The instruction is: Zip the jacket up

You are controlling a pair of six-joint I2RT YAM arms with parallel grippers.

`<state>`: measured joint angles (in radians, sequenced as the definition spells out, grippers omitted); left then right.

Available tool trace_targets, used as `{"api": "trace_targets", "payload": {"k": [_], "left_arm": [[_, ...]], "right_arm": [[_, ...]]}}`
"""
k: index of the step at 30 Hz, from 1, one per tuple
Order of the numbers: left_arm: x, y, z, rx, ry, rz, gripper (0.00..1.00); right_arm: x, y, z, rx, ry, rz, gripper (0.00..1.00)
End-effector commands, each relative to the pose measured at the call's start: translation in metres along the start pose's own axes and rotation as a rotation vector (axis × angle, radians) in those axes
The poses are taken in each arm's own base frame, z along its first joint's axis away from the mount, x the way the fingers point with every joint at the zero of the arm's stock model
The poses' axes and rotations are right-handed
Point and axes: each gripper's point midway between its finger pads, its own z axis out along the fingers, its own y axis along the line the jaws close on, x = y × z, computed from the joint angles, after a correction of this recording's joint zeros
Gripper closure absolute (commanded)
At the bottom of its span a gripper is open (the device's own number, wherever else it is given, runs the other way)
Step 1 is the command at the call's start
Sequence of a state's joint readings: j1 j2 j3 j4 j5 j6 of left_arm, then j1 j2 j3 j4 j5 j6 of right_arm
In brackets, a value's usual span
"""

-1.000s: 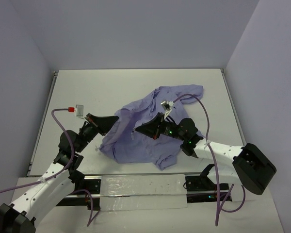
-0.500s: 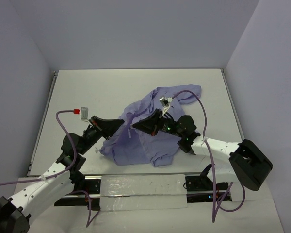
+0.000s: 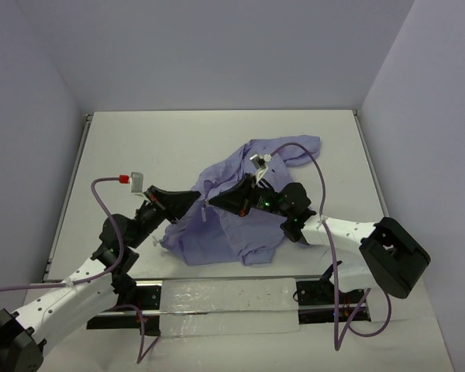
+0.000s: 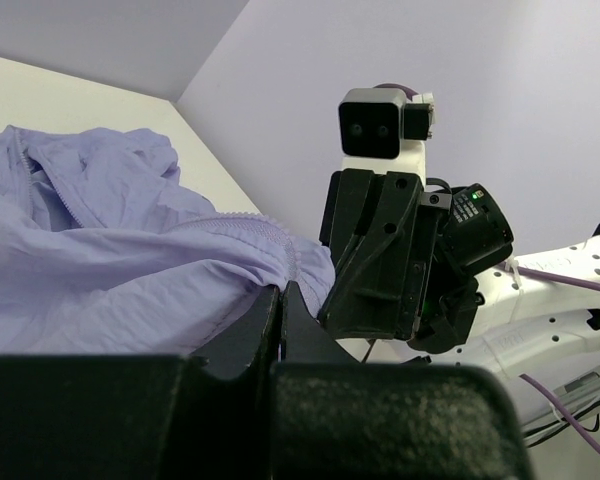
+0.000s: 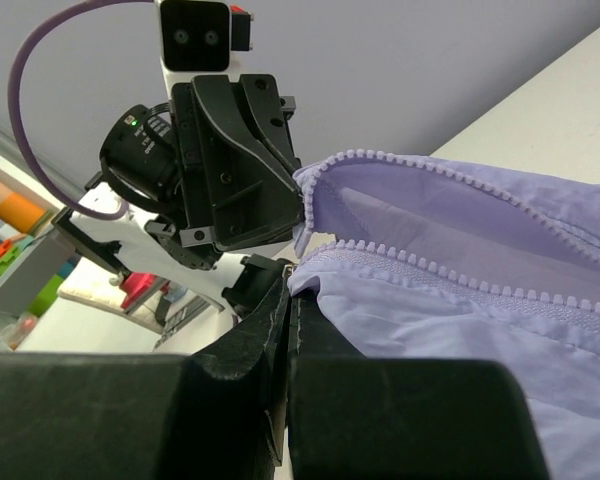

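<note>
Both arms were in over the jacket (image 3: 231, 232), which lay crumpled near the middle of the table (image 3: 139, 139), one sleeve trailing toward the far right. The left gripper (image 3: 194, 198) was pinched tight on a fold of the lavender fabric at the garment's near-left edge, jaws fully closed with cloth running into them. Facing it, nose to nose, the right gripper (image 3: 212, 203) was also clamped narrow, nipping the end of the front edge right where the zipper teeth (image 5: 430, 168) began. Two rows of teeth ran away from that pinch, apart from one another, so the front was open and nothing was zipped yet.

This looked like the set-up step: gathering the bottom ends of the two front edges so they could be mated. Whether either claw had the slider itself could not be told; it was hidden between the fingers.

The next move, by my reading, called for fine alignment: bring the two tape ends together, seat the pin in the slider, then have one arm hold the hem down while the other draws the slider along the teeth.
</note>
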<state>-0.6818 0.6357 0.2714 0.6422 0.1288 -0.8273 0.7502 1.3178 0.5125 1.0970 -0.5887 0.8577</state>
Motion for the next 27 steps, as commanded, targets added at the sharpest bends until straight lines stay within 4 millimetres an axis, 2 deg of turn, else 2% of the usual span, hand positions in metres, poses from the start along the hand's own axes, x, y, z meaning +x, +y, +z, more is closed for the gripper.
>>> {"api": "trace_targets", "payload": {"k": [1, 16, 27], "left_arm": [[-0.0153, -0.0137, 0.0036, 0.044, -0.056, 0.037, 1.00], [-0.0129, -0.0158, 0.0045, 0.047, -0.046, 0.042, 1.00], [-0.0145, -0.0121, 0.0037, 0.021, -0.049, 0.053, 1.00]], "right_arm": [[-0.0201, 0.0299, 0.0087, -0.113, -0.040, -0.066, 1.00], [-0.0218, 0.0271, 0.0129, -0.111, -0.046, -0.057, 1.00], [-0.0179, 0.0234, 0.0078, -0.094, -0.056, -0.045, 1.00]]}}
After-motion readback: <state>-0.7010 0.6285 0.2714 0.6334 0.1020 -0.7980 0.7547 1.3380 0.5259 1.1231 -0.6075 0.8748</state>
